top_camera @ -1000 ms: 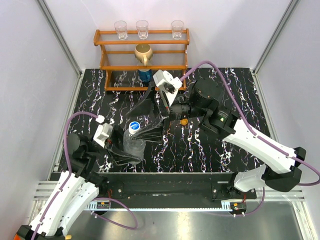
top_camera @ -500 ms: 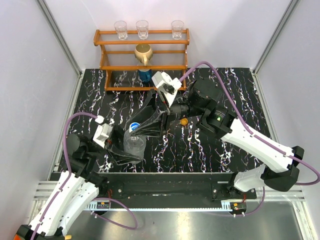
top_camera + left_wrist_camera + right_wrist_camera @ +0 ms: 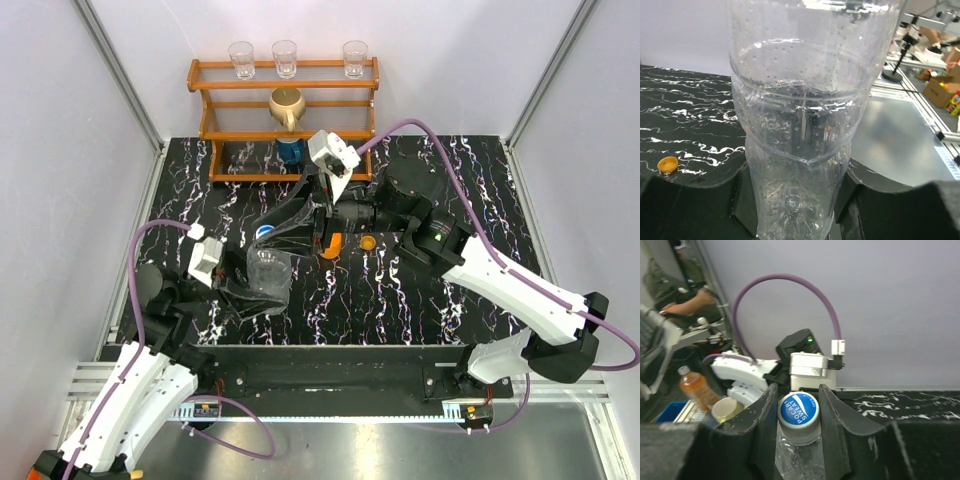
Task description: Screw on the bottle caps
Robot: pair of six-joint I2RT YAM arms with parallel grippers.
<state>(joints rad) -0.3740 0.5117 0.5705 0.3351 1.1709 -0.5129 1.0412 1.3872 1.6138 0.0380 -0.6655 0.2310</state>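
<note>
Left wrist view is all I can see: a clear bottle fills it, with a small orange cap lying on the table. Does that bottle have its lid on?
Observer: Yes, a blue-topped cap sits on the clear bottle's neck.
Visitor: Is anything touching it?
Observer: The right gripper is shut on it, a finger either side.
Visitor: What's behind all this?
Observer: A wooden rack with three drinking glasses on top.
</note>
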